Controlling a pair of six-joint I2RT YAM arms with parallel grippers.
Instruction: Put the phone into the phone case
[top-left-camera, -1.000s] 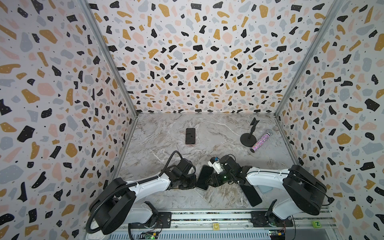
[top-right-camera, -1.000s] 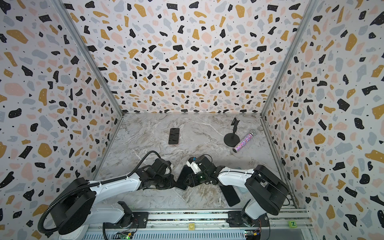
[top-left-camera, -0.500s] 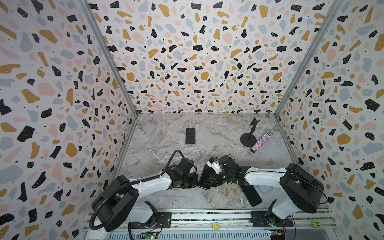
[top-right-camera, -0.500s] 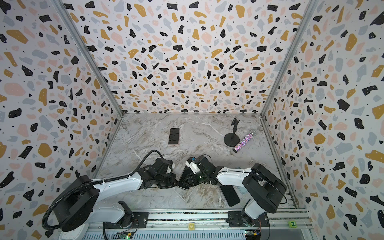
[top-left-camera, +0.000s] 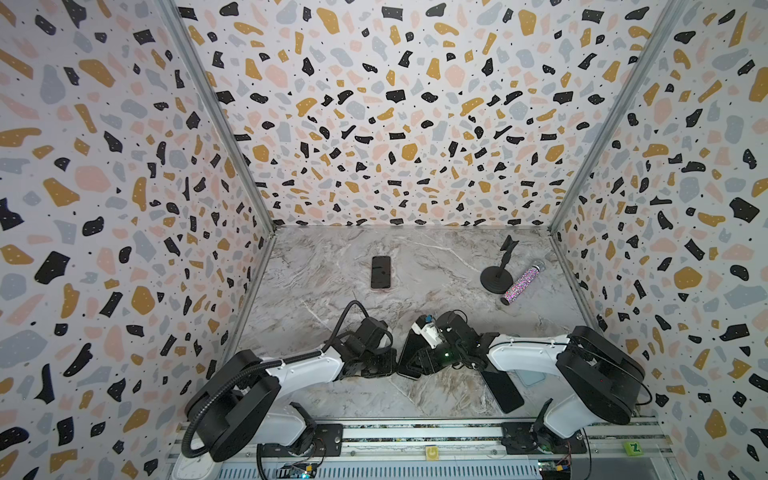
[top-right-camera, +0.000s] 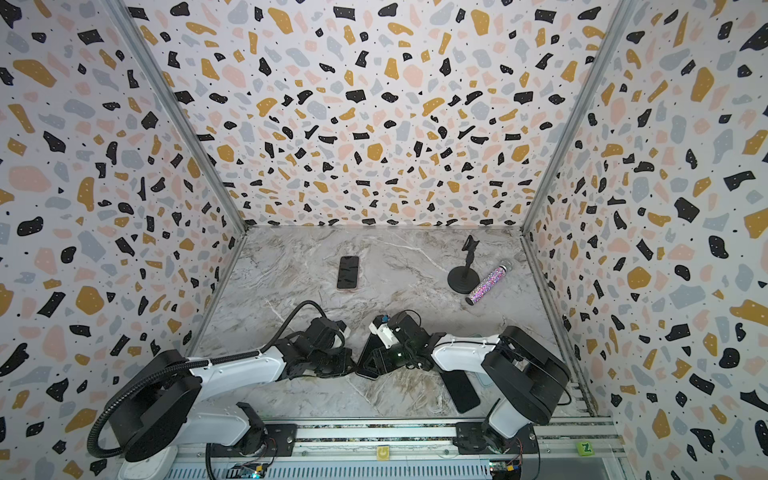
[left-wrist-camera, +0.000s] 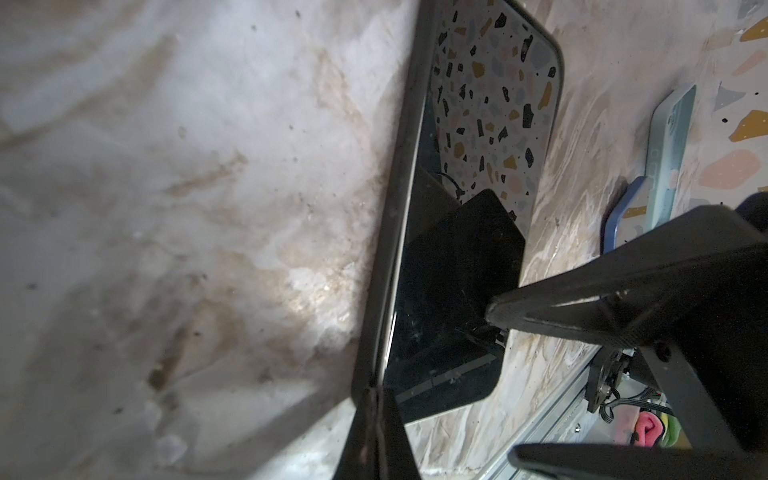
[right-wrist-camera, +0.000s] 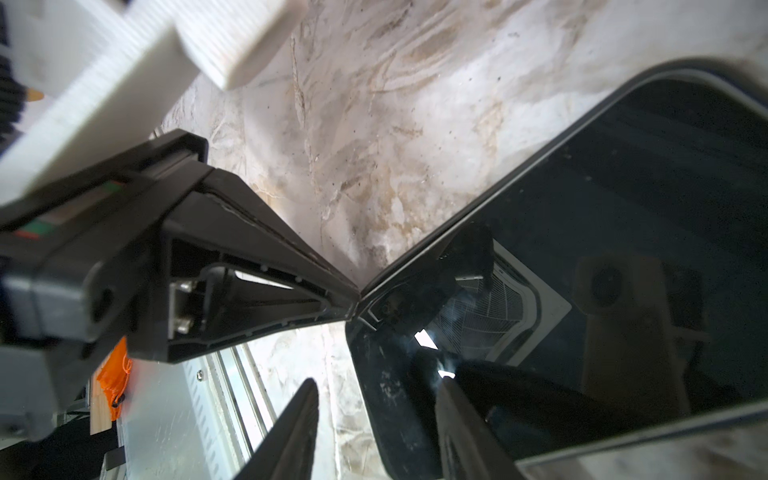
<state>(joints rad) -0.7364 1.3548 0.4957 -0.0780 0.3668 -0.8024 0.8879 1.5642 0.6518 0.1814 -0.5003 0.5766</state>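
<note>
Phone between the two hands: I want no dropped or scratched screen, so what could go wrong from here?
The left hand is shut and only its tip meets the phone's edge; it may slip and send the phone skidding across the table.
The right hand stands open astride the phone's corner with one of its fingers on the glass, which might scuff it.
The blue case lies apart, partly under the right arm: awkward to reach.

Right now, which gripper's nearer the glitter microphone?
Right. In a top view the right gripper is left of the glitter microphone and nearer the camera; the left gripper is farther left.
</note>
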